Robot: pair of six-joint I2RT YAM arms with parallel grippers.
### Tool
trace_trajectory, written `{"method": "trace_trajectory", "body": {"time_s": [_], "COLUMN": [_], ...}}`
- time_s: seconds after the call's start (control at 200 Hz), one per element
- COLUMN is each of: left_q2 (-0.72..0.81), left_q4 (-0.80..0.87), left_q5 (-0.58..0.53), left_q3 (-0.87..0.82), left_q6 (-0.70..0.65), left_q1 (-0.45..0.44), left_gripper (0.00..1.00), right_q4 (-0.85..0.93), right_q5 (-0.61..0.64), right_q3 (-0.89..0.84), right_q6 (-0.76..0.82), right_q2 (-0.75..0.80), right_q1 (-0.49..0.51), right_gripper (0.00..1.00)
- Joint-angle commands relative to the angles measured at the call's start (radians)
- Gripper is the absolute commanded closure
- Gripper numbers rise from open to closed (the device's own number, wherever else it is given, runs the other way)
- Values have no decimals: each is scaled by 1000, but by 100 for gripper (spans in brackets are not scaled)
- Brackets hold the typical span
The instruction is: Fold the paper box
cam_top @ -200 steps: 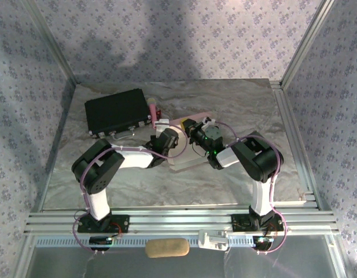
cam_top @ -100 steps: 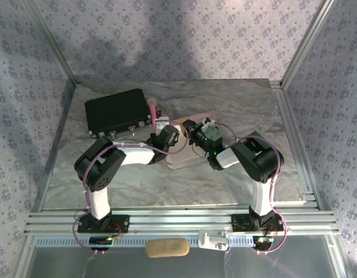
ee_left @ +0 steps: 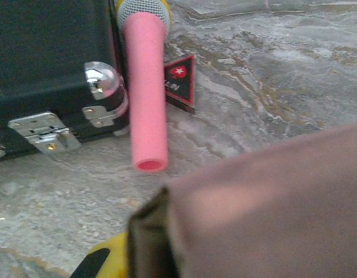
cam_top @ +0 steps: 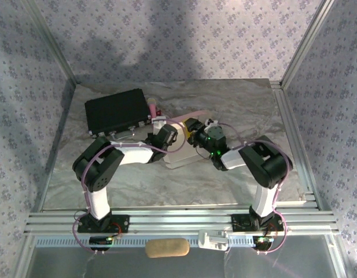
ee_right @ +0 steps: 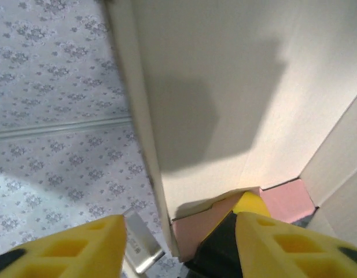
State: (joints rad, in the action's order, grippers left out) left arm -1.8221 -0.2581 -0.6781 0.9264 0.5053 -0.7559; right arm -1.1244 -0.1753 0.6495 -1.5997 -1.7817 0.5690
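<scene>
Grey marbled tabletop (cam_top: pixel 236 104). Black case (cam_top: pixel 116 111) at far left. Paper box (cam_top: pixel 181 157) mid-tabletop between both arms, right of the case, pink flap tilted up. Right gripper (cam_top: pixel 192 127) fingers spread, straddling an upright white box wall. Left gripper (cam_top: pixel 166 134) fingers pressed together at the box's pink panel; can't tell if cardboard is pinched. Pink-handled microphone (ee_left: pixel 148 87) lies touching the case.

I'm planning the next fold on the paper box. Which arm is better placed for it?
Right, probably. The right hand, jaws open, straddles the upright white wall of the paper box, ready to pinch it. The left hand is shut on a pink flap, apparently steadying the box.
</scene>
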Motion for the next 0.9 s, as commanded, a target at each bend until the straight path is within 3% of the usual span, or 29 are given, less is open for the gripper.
{"method": "trace_trajectory", "body": {"time_s": [0.0,0.17,0.265,0.365,0.624,0.894], "left_q2": [81,186,247,286,293,316], "left_q4": [-33,16,96,235,534,604], "left_q5": [8,81,172,249,308,307], "left_q3": [-34,-32,0,62,215,239], "left_q6": [-107,-191,-213,-205,-99,-71], "left_q1": [4,11,21,32,20,-12], "left_gripper": [100,100,100,100,100,100], "right_q4": [158,585,885,1071,1186,1128], "right_q5": [-26,6,52,68,27,21], "right_q3": [-21,-3,63,115,210,167], "right_q6": [99,259,359,398,402,379], "right_q2": [174,502,654,742,749,745], "right_q1": [-19,-53,-83,-131,-203,-216], "right_gripper": [33,22,21,23,25,18]}}
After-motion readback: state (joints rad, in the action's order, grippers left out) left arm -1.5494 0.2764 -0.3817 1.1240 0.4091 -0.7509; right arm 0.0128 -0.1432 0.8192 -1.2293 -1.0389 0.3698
